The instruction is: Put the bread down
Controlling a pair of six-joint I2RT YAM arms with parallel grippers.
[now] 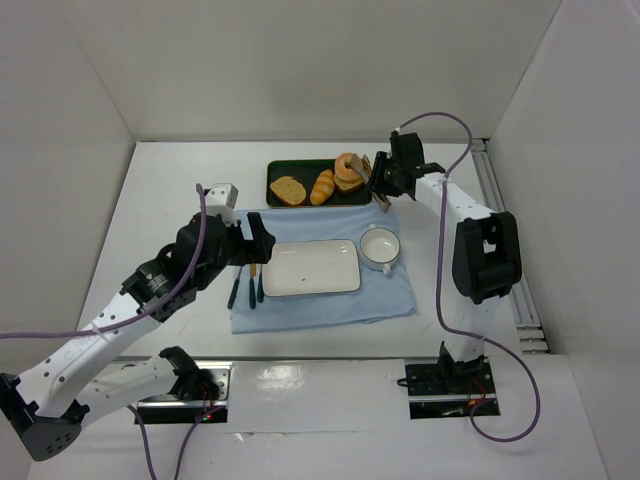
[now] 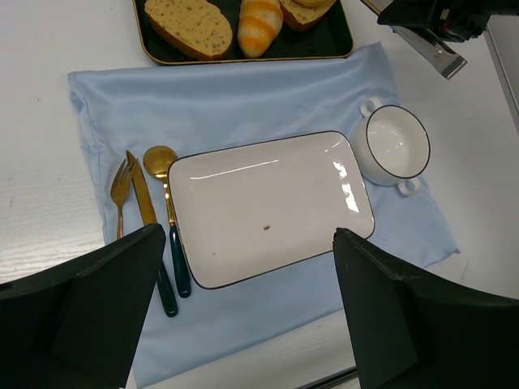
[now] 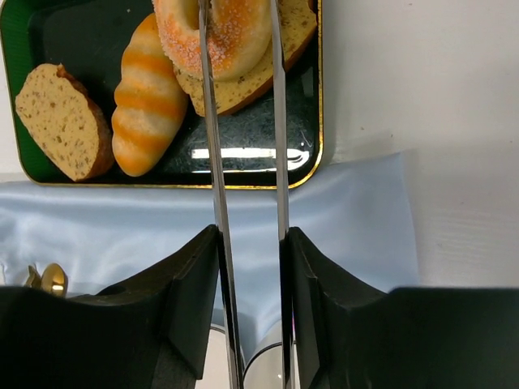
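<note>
The bread [image 3: 235,32] is a sugared golden ring bun over a toast slice [image 3: 243,85] at the right end of the dark tray [image 3: 316,97]; it also shows in the top view [image 1: 347,163]. My right gripper [image 3: 247,243] is shut on metal tongs [image 3: 214,162], whose two blades reach forward and clasp the bun from both sides. I cannot tell whether the bun is lifted off the toast. My left gripper [image 2: 251,324] is open and empty above the left part of the blue cloth [image 2: 243,97], by the left end of the white rectangular plate [image 2: 268,207].
The tray also holds a brown toast slice [image 1: 288,190] and a striped golden roll [image 1: 322,186]. A white two-handled bowl [image 1: 380,247] stands right of the plate [image 1: 310,268]. A fork, knife and spoon [image 2: 146,203] lie left of the plate. White walls enclose the table.
</note>
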